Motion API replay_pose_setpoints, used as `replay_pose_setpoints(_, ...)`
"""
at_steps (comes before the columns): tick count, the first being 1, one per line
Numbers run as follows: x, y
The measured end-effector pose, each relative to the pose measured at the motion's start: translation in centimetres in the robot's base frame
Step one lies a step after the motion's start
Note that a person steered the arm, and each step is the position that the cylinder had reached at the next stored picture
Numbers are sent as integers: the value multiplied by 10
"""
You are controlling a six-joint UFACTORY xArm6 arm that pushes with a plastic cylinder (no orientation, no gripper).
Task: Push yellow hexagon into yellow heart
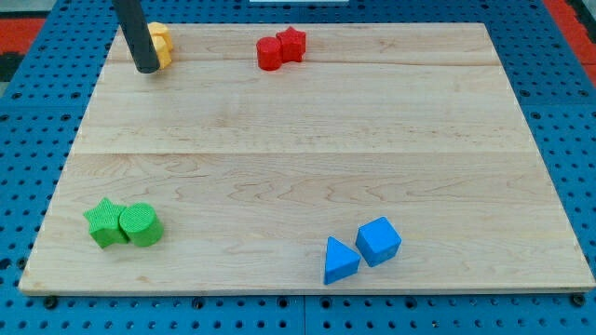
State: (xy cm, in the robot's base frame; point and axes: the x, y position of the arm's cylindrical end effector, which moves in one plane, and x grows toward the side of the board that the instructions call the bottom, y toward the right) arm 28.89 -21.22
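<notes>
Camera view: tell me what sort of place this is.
Probably a robotics lab bench. A pale wooden board lies on a blue perforated base, with small blocks in colour pairs such as the blue ones, and my tip touches the yellow blocks.

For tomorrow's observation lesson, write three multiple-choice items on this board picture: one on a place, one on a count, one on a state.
1. Where do the yellow blocks lie?
A. top left corner
B. bottom right corner
C. centre

2. How many blue blocks are there?
A. one
B. two
C. four

3. How do the green star and green cylinder stand?
A. stacked
B. far apart
C. side by side, touching

Answers:
1 A: they sit by the board's top left corner, with my tip just left of them.
2 B: a blue triangle and a blue cube.
3 C: no gap shows between them.
</notes>
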Motion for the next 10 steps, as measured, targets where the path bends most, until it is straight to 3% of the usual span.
replay_pose_setpoints(6,6,9)
replay_pose_setpoints(9,-20,24)
replay_pose_setpoints(10,-3,25)
